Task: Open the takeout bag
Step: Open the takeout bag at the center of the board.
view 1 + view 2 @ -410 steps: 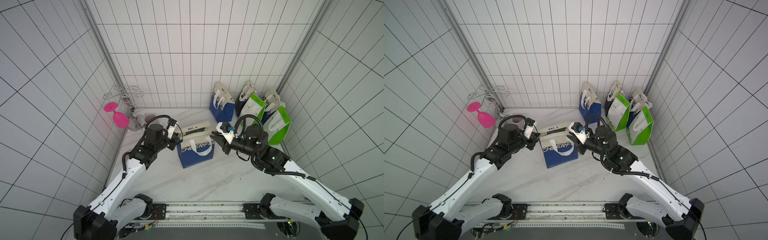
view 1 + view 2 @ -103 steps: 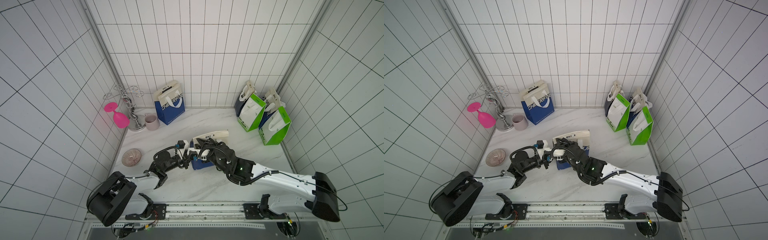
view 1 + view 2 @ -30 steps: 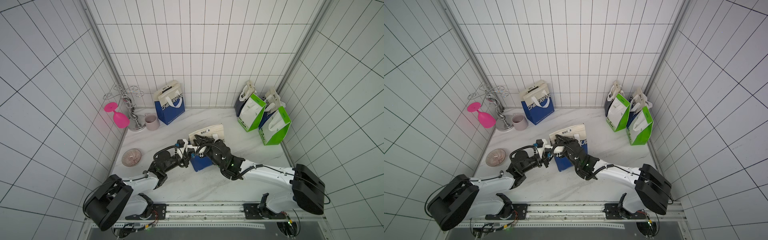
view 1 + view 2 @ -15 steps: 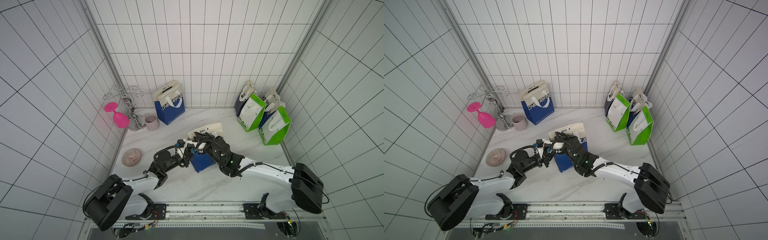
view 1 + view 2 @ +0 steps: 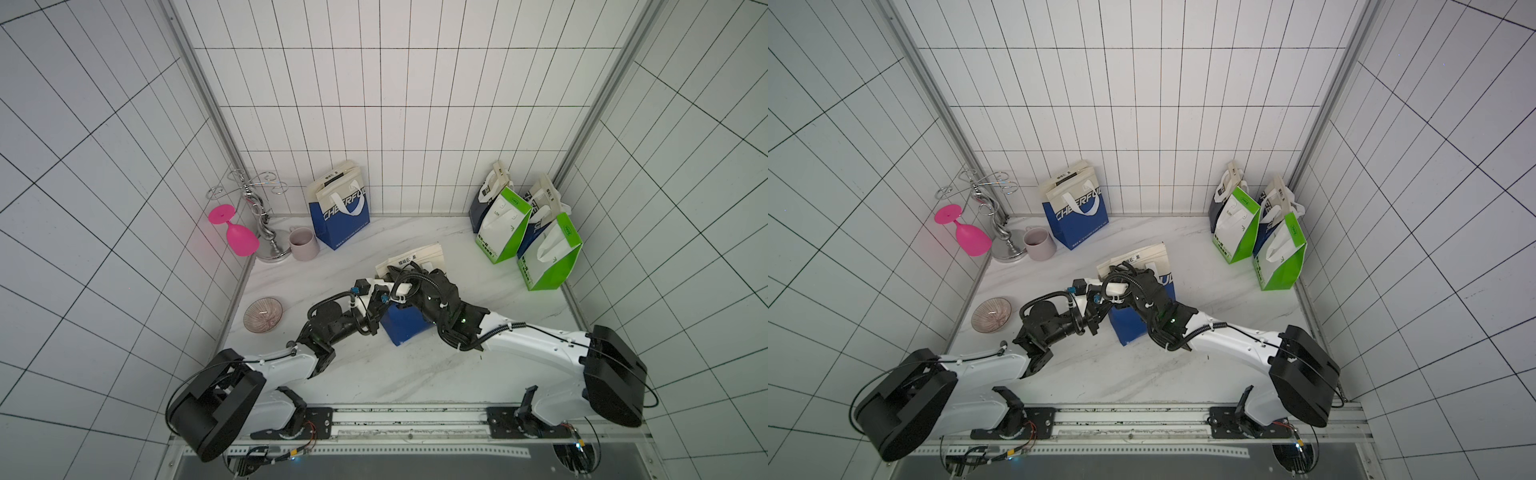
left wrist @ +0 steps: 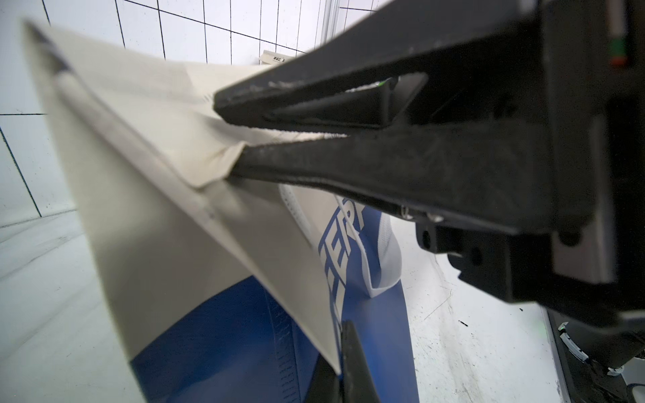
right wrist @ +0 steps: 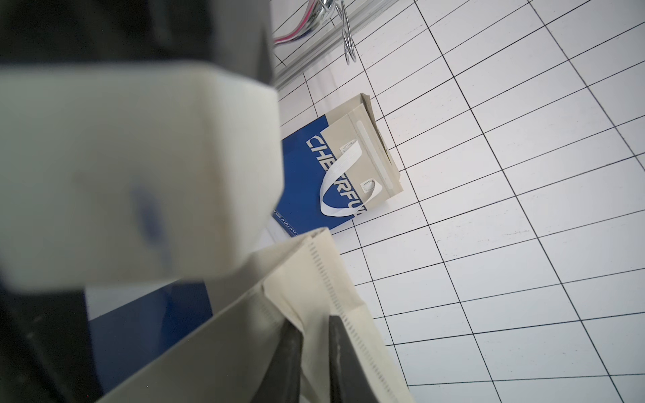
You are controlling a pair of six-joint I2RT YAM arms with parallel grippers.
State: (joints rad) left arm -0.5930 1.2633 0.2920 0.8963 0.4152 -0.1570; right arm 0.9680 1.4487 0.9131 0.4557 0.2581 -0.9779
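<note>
Takeout bag looks light and floppy; we pinch its cream lip. Left gripper clamps it, right gripper straddles it, grip unclear.

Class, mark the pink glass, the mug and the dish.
pink glass [image 5: 241, 242], in a top view, its cup
mug [image 5: 306, 250], in a top view, its wall
dish [image 5: 263, 314], in a top view, its centre

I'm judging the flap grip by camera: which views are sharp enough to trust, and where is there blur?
Left wrist: the takeout bag's cream flap is fairly sharp where the left gripper pinches it; the gripper's body blurs. Right wrist: a blurred white block fills much of the frame; the far blue bag is crisp. Both top views: even light, no glare.
</note>
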